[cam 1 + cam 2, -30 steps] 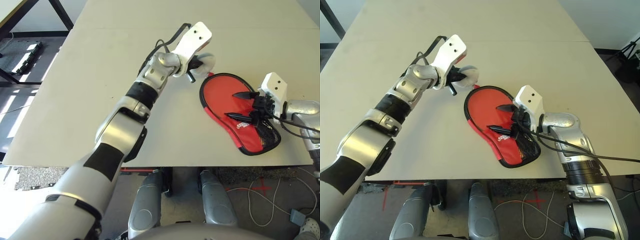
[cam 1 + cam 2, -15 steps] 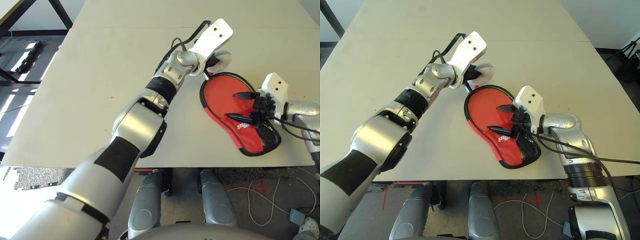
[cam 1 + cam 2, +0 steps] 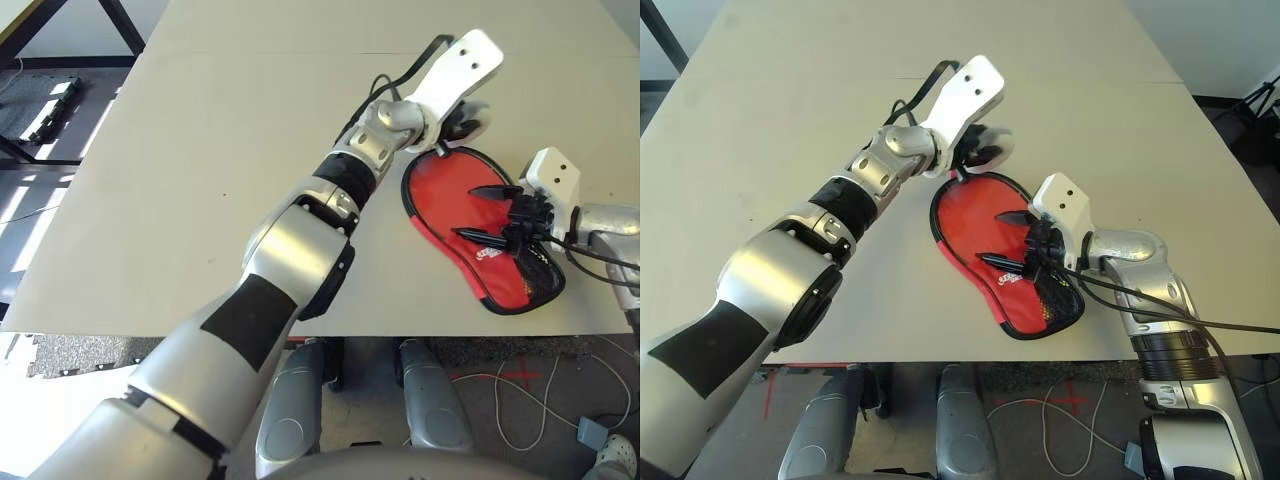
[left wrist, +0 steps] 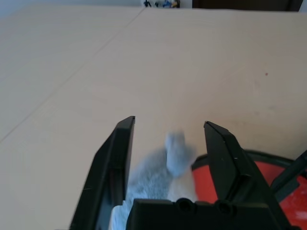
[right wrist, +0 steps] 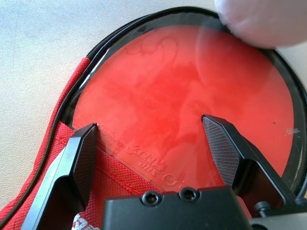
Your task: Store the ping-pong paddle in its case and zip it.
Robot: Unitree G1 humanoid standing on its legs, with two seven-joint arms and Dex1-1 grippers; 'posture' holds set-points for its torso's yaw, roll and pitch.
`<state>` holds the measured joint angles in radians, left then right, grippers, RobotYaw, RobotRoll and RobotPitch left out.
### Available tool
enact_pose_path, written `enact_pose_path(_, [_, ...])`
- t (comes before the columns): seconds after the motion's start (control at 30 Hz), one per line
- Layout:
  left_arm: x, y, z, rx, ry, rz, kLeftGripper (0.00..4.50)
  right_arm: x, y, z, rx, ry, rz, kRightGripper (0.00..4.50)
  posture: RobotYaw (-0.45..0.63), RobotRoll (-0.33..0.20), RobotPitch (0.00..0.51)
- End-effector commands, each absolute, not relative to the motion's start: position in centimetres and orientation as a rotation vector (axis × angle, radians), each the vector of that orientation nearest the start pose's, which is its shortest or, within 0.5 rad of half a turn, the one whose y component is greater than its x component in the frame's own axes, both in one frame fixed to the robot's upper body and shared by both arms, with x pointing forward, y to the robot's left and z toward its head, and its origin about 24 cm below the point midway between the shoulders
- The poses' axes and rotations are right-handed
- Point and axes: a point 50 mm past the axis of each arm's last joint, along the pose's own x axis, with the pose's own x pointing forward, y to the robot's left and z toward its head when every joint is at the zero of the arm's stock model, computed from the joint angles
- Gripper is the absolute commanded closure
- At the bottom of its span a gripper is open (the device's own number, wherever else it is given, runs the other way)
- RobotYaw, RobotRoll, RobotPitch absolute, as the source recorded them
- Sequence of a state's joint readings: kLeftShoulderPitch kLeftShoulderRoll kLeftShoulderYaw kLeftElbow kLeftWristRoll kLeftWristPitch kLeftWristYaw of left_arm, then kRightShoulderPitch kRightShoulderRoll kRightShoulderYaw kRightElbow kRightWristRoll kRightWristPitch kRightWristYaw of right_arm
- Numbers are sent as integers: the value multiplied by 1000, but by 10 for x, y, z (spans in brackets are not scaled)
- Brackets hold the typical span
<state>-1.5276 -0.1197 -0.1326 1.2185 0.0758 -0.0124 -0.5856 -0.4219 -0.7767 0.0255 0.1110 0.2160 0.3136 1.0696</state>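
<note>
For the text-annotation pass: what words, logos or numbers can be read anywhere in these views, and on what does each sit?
None can be read as text.
Pale embossed print on the round red rubber paddle face, near its lower edge: too faint to read.
Small white logo on the red fabric paddle-shaped case: too small to read.
White marking on the case beside the right gripper: cut off, unreadable.

Glossy rubber paddle (image 5: 192,129), red cloth case (image 5: 115,184), matt tbl (image 3: 220,150).
</note>
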Motion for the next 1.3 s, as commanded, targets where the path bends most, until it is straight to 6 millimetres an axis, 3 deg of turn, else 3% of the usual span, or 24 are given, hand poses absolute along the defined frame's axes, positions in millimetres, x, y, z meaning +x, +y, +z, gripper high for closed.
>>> enact_pose_path(0.03, [368,-72,260,464,-191,-1092,327,289,-243,105,-448,476,922,0,-150,0,293])
enact_pose_path(0.07, [367,-72,262,455,-191,-1097,27,289,-243,105,-447,477,922,0,-149,0,294])
enact_pose_path(0.67, [377,-49,276,500,-214,-1058,27,292,-240,103,-440,475,929,0,-129,0,291])
enact_pose_path(1.13, [415,39,246,679,-64,-752,27,294,-240,105,-442,472,932,0,-118,0,293])
enact_pose_path(1.3, [417,52,231,668,-13,-731,27,295,-238,106,-443,469,938,0,-116,0,291])
